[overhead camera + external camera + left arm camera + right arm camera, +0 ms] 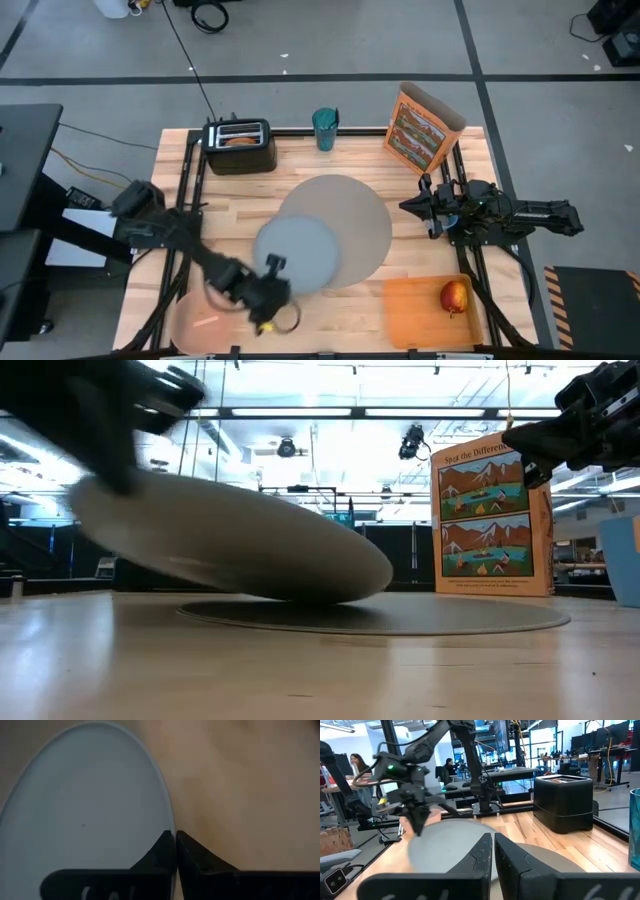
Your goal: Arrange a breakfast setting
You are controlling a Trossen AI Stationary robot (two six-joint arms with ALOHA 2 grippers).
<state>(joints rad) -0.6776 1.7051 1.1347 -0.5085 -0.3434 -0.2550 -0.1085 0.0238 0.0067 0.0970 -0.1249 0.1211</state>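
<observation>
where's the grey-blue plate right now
In the high view the grey-blue plate sits left of centre, overlapping the tan mat, tilted with its rim pinched in the left claw.

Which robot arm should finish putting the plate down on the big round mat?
Probably the left. The left gripper is shut on the plate's rim, holding it tilted with one edge on the mat. The right gripper is shut, empty, hanging beside the mat near the cereal box.

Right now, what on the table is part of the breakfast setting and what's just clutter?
Job: tan mat, grey-blue plate held tilted by the left gripper, apple, light-blue cup, cereal box.
Lying about: black toaster, orange tray.
</observation>
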